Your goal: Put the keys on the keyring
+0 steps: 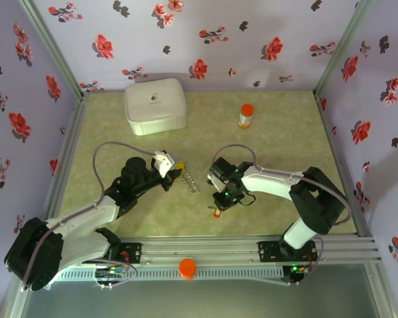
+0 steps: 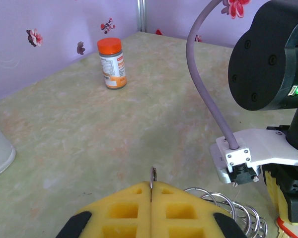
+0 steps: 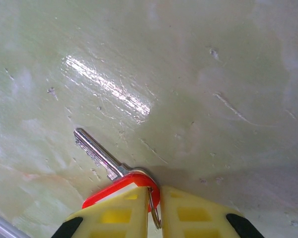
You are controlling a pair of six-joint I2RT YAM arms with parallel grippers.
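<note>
Keyring clamped in the left gripper, seen from its wrist; right gripper is open around the red key

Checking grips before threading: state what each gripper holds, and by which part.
Left gripper: the keyring, pinched by a thin wire end. Right gripper: jaws nearly together around the red key's small head ring; a hold cannot be told.

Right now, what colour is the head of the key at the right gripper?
The key head is red; the right wrist view shows it best.
</note>
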